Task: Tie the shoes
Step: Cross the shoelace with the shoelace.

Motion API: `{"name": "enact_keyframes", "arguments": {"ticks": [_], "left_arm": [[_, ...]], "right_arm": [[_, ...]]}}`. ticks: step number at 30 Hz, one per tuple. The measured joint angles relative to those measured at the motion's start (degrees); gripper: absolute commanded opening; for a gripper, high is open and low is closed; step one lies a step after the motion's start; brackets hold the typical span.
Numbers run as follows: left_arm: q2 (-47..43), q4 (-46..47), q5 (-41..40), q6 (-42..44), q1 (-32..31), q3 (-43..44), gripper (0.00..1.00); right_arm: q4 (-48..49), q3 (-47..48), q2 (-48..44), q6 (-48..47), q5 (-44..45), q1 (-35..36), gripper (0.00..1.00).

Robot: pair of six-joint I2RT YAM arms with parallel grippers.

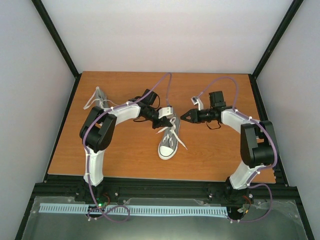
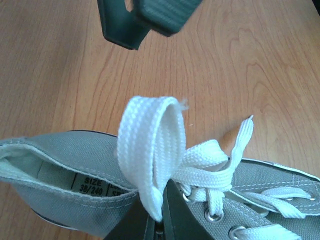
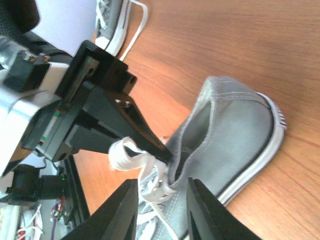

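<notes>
1. Location. One shoe [image 1: 169, 142] lies on the table [image 1: 215, 155] between the two arms, with its toe cap toward the arm bases. The second shoe [image 1: 100, 97] lies well apart at the far left, one lace trailing on the wood.
2. Left gripper [image 3: 159, 150]. Its fingers are pressed together on the base of a lace loop [image 2: 150, 145], just beside the top eyelets [image 2: 214, 216]. The loop stands upright above the shoe opening.
3. Right gripper [image 3: 161, 192]. Its fingers are spread and hold nothing. It hovers near the shoe, facing the loop.
4. Lace behaviour. The lace is flat, woven and limp. It probably folds wherever it is unsupported, so expect the loop to collapse if the pinch is released. The weave should give fair friction against the pads.
5. Shoe behaviour. The canvas upper is soft and the shoe looks light. A sideways pull on the lace is likely to drag or tip the shoe rather than tighten the knot.
6. Grasp point. Take the free lace end [image 2: 242, 137], which rises just beside the loop. Grip it near the crossing, not at the tip, and close across the width of the band.
</notes>
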Motion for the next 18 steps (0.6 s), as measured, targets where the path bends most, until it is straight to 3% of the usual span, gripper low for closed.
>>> {"name": "enact_keyframes", "arguments": {"ticks": [6,18], "left_arm": [[0.0,0.6,-0.1,-0.8,0.0,0.0,0.01],[0.0,0.8,-0.3,-0.9,0.0,0.0,0.01]], "right_arm": [[1.5,0.3,4.8,0.1,1.3,0.6,0.17],[5.4,-0.1,7.8,-0.1,-2.1,5.8,0.25]]}}
